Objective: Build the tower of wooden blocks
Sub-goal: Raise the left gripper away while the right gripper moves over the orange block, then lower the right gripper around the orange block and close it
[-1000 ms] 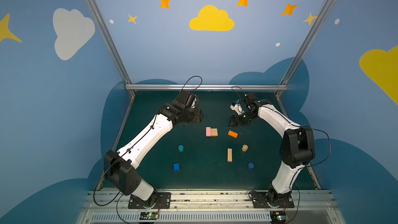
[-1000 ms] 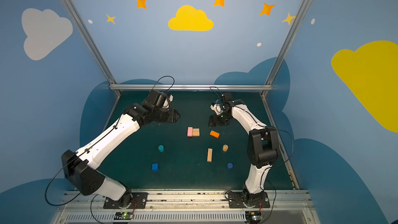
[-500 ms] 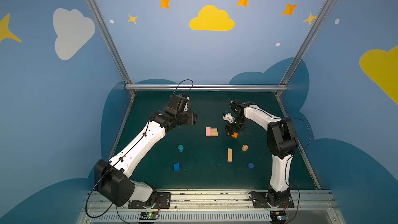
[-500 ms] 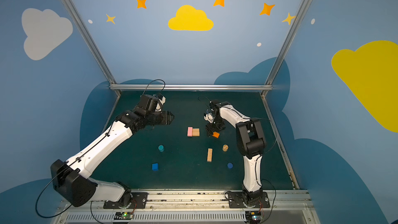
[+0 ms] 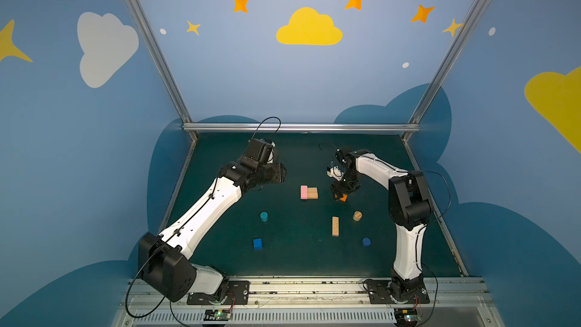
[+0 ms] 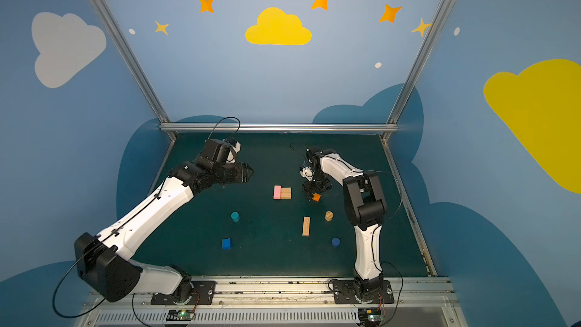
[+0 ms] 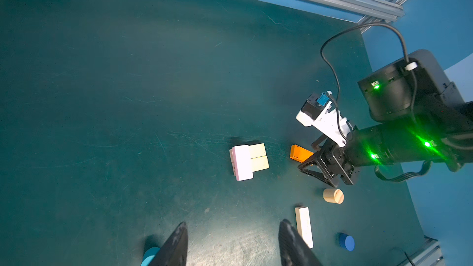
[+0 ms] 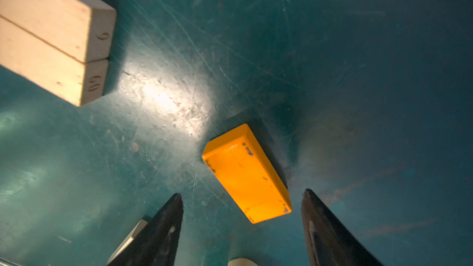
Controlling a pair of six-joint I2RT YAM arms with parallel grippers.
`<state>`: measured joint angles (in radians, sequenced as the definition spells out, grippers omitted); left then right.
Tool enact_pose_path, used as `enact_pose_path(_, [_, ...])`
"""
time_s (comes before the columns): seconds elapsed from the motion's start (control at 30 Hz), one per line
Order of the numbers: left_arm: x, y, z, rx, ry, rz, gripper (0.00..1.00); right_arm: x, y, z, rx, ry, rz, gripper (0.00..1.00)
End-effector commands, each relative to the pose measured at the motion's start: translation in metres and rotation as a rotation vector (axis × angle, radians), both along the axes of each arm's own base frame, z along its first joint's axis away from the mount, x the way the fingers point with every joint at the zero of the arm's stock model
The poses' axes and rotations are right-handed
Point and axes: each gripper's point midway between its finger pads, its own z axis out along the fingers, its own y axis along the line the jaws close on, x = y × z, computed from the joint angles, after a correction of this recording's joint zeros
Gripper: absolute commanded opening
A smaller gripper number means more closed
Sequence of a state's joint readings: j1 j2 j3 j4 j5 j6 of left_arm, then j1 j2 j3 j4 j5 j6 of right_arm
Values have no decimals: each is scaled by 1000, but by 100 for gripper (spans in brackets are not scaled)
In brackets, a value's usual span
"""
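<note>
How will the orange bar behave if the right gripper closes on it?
The orange bar looks solid, so it is probably stiff. Its faces are flat, so it should not roll. It lies askew in the open right gripper, so it may twist.

The left arm (image 5: 204, 212) and right arm (image 5: 375, 165) wear white shells between black joints. Black cables (image 7: 404, 47) loop from their wrists.
</note>
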<state>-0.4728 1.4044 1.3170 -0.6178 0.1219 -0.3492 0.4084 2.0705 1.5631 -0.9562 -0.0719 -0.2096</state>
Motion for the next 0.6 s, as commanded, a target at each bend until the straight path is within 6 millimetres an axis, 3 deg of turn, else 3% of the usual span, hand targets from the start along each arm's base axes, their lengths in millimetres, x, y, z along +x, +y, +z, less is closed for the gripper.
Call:
enact_pose_path(0.0, [0,5,3,4,-4,20,56,-8,-2,-11,-9,41,-19,70])
enact_pose_path(0.37, [-2,5,1,-6,7,24,53,-16,5,-14,20,69,-61,44])
enact_pose_path(0.57, [-3,7,2,-6,5,27,53,-18,8,-19,18,77,-67,42])
